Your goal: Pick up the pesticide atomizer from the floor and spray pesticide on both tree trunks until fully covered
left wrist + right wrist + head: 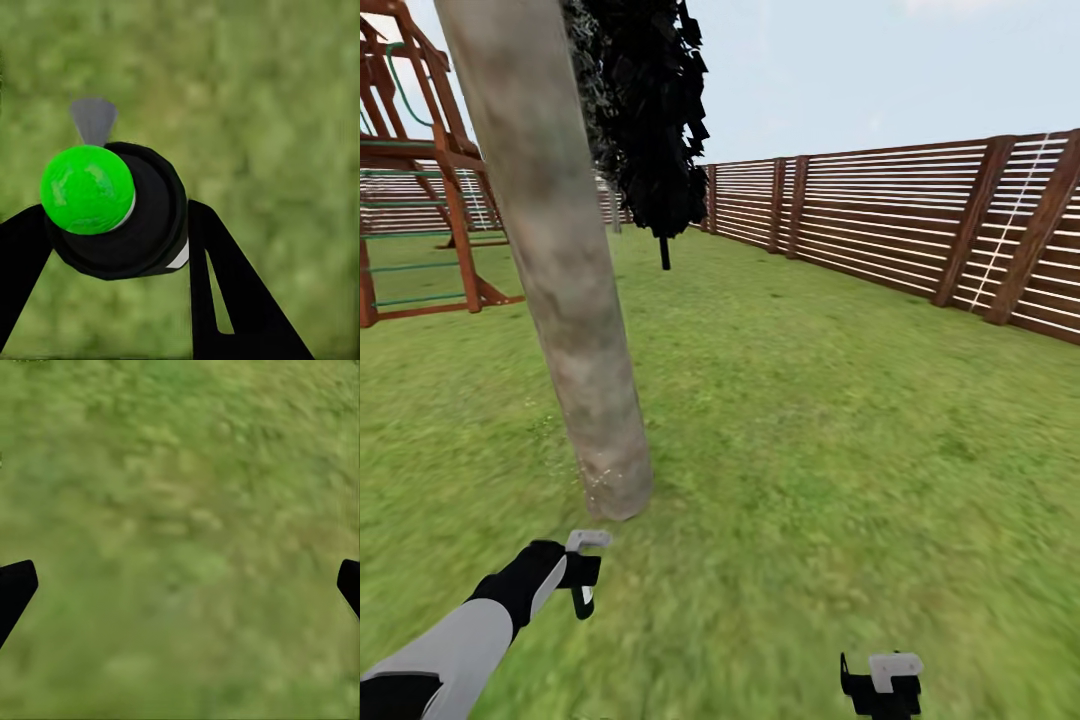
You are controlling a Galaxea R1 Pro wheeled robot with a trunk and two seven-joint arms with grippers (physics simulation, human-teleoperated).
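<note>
The pesticide atomizer point(142, 225) is a dark cylinder seen end-on, with a bright green round patch on its cap. My left gripper point(120, 251) is shut on it, one black finger on each side. A small grey fan shape point(94, 120) shows just beyond the cap. In the head view my left gripper point(582, 582) hangs low over the grass, close in front of the foot of a tree trunk point(565, 290), a thick mottled tan-grey column. My right gripper point(880, 685) is at the lower right, open with nothing in it; its fingertips point(15, 589) stand wide apart over grass.
Lawn point(810, 450) spreads all around. A brown slatted fence point(920, 230) runs along the right and back. A near-black cone-shaped tree point(650, 120) stands behind the trunk, and a wooden play frame point(420, 200) stands at the left.
</note>
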